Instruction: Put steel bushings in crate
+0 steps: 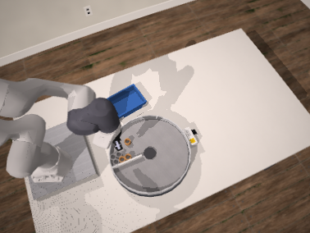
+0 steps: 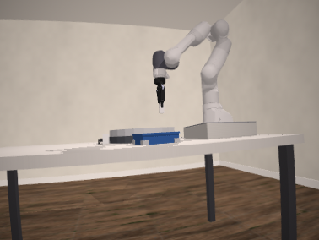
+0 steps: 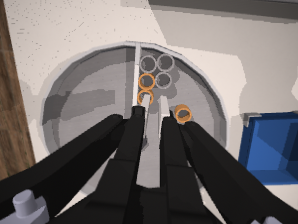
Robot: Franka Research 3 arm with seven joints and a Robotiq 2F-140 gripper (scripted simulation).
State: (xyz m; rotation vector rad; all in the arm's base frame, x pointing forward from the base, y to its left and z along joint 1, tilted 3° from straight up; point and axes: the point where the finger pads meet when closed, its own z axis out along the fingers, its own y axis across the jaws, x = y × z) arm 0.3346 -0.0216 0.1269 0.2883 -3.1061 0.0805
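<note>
Three grey steel bushings (image 3: 148, 63) (image 3: 165, 62) (image 3: 163, 80) stand close together on the turning table (image 1: 164, 172) (image 3: 80, 132), near its rim beside a white bar. Two orange bushings (image 3: 146, 81) (image 3: 145, 97) stand along the bar; another orange bushing (image 1: 127, 141) (image 3: 183, 113) stands apart. The blue crate (image 1: 131, 99) (image 2: 156, 138) (image 3: 272, 150) sits beside the turning table; no bushing shows in its visible part. My gripper (image 1: 118, 145) (image 2: 161, 111) (image 3: 154, 105) hangs well above the turning table, pointing down. It is slightly open, a narrow gap between its fingertips, holding nothing.
The white bar (image 1: 131, 160) (image 3: 137, 70) runs from near the dark hub (image 1: 150, 153) to the rim. A small white device (image 1: 191, 136) stands at the turning table's far side from the arm. The arm's grey base plate (image 1: 82, 164) lies on the other side.
</note>
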